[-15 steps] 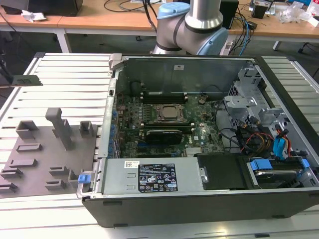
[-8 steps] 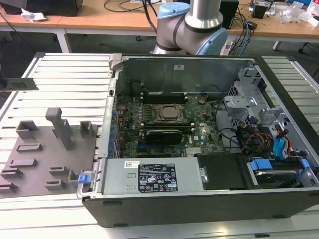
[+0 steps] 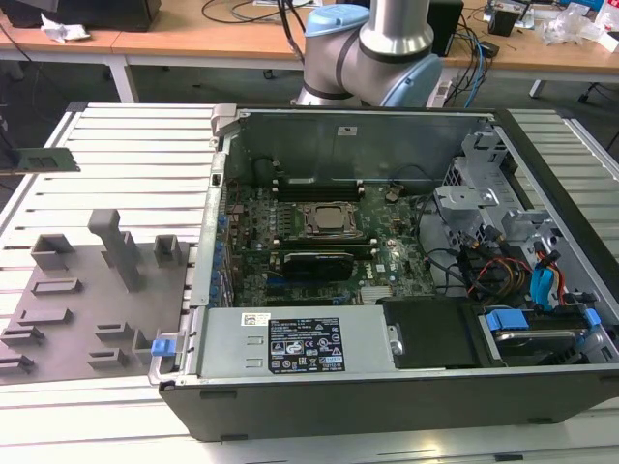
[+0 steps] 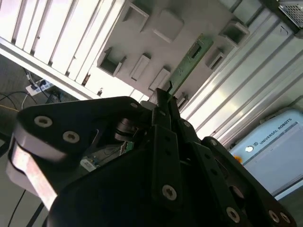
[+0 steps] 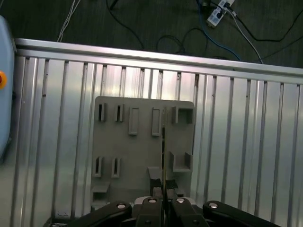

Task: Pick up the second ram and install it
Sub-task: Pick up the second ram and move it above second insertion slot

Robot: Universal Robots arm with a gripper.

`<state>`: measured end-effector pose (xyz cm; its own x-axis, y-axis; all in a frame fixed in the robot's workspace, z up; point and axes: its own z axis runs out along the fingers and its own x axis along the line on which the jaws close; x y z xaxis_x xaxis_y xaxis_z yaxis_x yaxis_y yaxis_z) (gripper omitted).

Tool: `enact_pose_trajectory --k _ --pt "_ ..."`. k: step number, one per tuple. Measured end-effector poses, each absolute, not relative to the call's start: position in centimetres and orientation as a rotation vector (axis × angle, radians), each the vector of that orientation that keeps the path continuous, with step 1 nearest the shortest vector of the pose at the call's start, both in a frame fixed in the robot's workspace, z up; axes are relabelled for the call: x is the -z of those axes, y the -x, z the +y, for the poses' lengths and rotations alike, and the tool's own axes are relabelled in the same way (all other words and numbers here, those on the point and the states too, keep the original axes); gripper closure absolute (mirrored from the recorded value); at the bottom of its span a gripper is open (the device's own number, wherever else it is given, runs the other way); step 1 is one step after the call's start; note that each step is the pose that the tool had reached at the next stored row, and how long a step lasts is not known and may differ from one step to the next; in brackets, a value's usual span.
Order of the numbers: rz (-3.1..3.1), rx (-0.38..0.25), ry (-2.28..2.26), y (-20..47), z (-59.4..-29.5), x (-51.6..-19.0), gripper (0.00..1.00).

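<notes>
The second ram is a narrow green stick hanging level above the ribbed metal table, near the exterior view's left edge and well left of the open computer case. My gripper is shut on it partway along its length. In the second wrist view the stick reaches out from the black fingers over the grey holder plate. The first wrist view shows the ram edge-on as a thin line rising from the gripper. The long black memory slots lie beside the processor socket inside the case.
A grey holder plate with raised pockets lies on the ribbed table under the stick. The case's metal side wall stands between it and the motherboard. The arm's base rises behind the case. Cables run across the floor.
</notes>
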<state>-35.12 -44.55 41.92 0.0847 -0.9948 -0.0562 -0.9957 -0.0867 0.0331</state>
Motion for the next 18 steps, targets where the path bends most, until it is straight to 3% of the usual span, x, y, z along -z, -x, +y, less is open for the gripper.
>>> enact_pose_trajectory --k 18 --pt "2.115 -0.102 2.305 22.7 -44.5 -41.9 0.86"
